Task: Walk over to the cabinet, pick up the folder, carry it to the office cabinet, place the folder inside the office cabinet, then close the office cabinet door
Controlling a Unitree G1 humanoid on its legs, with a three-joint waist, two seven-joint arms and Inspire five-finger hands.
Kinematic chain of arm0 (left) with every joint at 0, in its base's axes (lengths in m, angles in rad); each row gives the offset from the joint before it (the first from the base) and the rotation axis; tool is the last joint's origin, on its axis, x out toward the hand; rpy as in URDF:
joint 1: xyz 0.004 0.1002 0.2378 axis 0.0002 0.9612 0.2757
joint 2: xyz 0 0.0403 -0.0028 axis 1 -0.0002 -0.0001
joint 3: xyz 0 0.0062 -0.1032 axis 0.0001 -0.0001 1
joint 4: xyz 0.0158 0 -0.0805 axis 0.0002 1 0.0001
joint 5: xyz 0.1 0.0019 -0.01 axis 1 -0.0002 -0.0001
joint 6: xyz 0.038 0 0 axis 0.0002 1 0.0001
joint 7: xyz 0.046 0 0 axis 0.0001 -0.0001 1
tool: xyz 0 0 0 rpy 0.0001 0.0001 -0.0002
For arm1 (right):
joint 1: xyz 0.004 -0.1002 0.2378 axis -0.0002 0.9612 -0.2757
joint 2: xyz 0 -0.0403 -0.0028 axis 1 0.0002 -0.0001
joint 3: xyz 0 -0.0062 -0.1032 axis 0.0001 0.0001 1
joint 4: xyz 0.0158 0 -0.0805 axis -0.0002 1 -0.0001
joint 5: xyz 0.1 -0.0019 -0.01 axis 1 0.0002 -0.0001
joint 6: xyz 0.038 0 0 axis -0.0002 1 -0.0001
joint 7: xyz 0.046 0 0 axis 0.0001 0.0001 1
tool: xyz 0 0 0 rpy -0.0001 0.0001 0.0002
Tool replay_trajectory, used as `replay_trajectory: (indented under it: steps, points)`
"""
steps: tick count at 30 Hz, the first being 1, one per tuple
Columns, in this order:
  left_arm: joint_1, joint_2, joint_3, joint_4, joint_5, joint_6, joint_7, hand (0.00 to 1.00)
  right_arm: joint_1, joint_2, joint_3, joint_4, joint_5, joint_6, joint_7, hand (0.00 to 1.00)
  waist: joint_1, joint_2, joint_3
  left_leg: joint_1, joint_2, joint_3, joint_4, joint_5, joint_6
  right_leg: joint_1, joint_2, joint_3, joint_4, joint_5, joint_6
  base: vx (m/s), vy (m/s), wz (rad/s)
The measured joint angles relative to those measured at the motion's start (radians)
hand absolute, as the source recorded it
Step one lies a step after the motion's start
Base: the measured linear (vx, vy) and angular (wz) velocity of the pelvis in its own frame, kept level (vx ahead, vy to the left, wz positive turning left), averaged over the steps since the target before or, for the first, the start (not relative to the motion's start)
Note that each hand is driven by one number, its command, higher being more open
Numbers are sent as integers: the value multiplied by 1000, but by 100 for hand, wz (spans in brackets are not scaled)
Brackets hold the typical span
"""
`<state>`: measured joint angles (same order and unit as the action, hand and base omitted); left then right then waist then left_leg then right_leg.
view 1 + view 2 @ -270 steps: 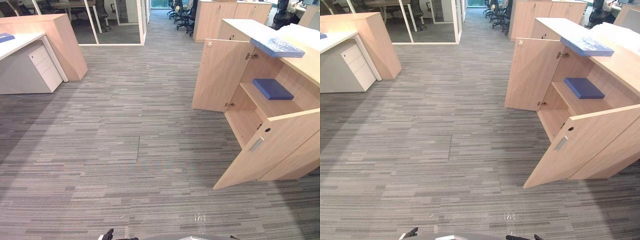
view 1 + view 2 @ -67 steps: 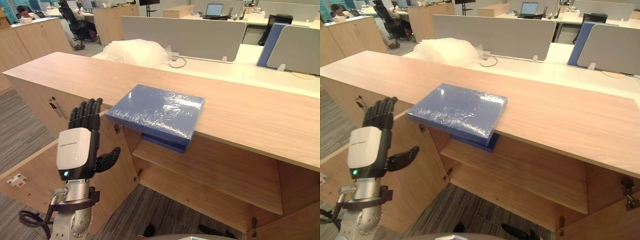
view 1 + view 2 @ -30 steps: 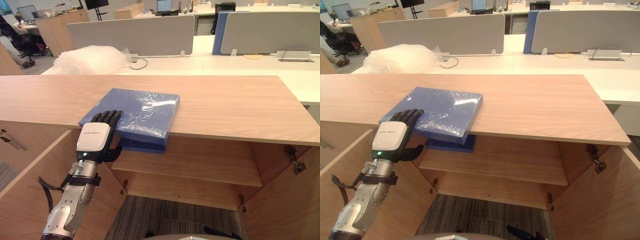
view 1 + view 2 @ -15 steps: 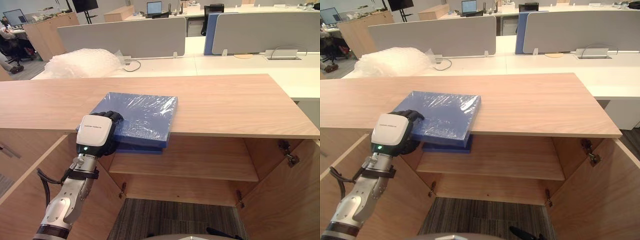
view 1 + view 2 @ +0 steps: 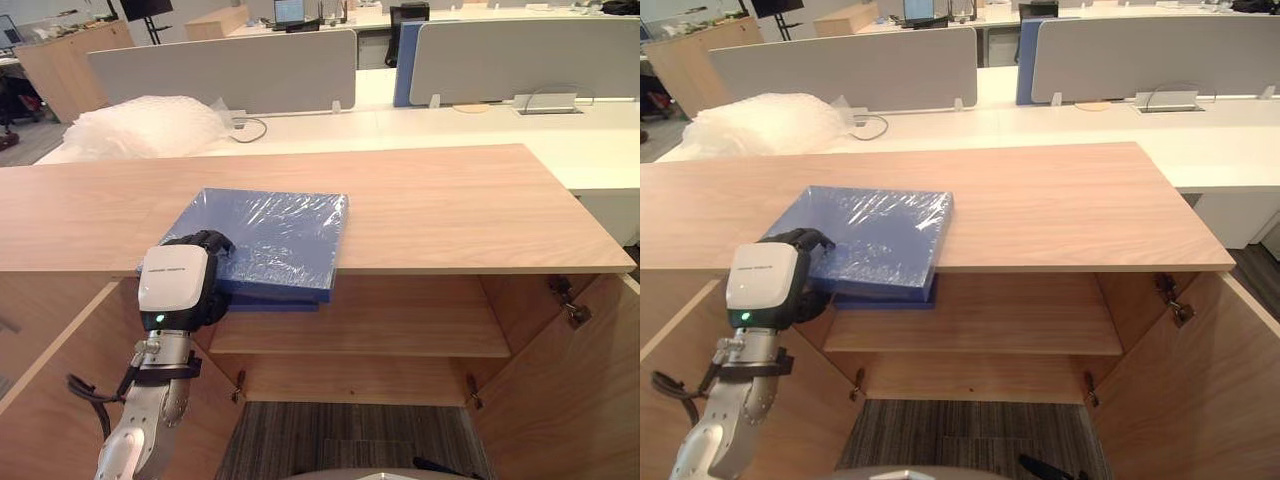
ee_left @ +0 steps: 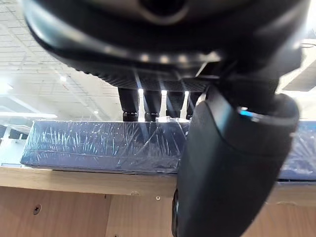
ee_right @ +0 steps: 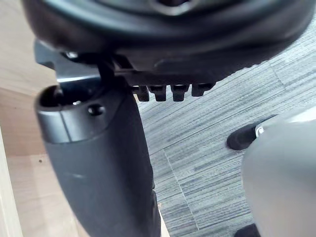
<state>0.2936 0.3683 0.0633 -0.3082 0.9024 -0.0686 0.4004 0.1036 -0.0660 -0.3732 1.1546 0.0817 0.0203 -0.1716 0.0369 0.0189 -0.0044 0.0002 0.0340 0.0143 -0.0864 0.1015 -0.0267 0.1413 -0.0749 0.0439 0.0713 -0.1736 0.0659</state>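
A: Left eye view, where's the folder [image 5: 275,225]?
B: Flat at the cabinet top's [image 5: 450,205] front edge, with one near corner overhanging. The left hand [image 5: 175,288] clamps the near edge by the other corner.
A: Right eye view?
B: A second folder [image 5: 888,292] lies on the shelf [image 5: 1020,320] below.
A: Left wrist view?
B: Fingers [image 6: 152,104] curled over the folder, thumb under its edge.
A: Right wrist view?
B: Right hand [image 7: 98,163] above carpet [image 7: 207,148]. It is open.
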Motion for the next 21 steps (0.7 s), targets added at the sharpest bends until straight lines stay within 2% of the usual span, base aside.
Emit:
replay_trajectory:
  steps: [3, 6, 7, 8, 13, 14, 17, 21]
  points:
    - [17, -185, -2, -211, -375, -64, 37, 0, 3, 0, 0, 20, 3, 5, -13, 100, 11, -12, -6, 8, 2, 5, 0, -1, 1, -1, 1, 20, 11, 6, 3, -28, 14, -5]
    - [29, -244, 1, -238, -579, -77, 36, 0, 6, -1, 0, 19, 40, 1, -12, 100, 2, -6, -13, 15, 8, 18, -4, -7, -6, -3, 3, 38, 15, 6, 3, -118, 2, -16]
    - [33, -250, 1, -238, -588, -77, 36, 0, 6, -1, -2, 19, 42, 2, -12, 100, 1, -4, -14, 15, 10, 18, -5, -7, -5, -4, 3, 40, 15, 5, 3, -134, -13, -15]
    - [44, -274, 0, -238, -625, -77, 36, 100, 8, -1, -2, 19, 46, 2, -11, 100, -1, 1, -15, 15, 11, 18, -6, -9, -3, -7, 4, 47, 15, 5, 2, -139, -14, -13]
    - [80, -304, 0, -238, -677, -73, 28, 100, 42, -5, -2, 18, 48, 4, -10, 100, -2, -1, -13, 10, 10, 2, -6, 3, -8, -21, 12, 50, 22, 4, 1, -106, -4, -3]
    - [88, -304, -3, -238, -676, -69, 15, 0, 49, -5, -2, 19, 48, 6, -9, 100, -3, -4, -11, 8, 10, 1, -6, 5, -8, -22, 13, 49, 23, 4, 1, -41, -4, 4]
    - [91, -304, -10, -238, -677, -57, -9, 0, 52, 2, -1, 19, 50, 13, -7, 100, -8, -14, -14, -5, 9, -1, -5, 13, -3, -34, 14, 47, 26, 6, 2, -12, -1, 1]
    - [78, -293, -18, -239, -682, -76, -30, 0, 51, 17, -1, 19, 66, 13, -7, 100, -11, -36, -19, -7, 5, -1, -1, 19, 6, -34, 10, 47, 26, 6, 2, 0, 0, 0]
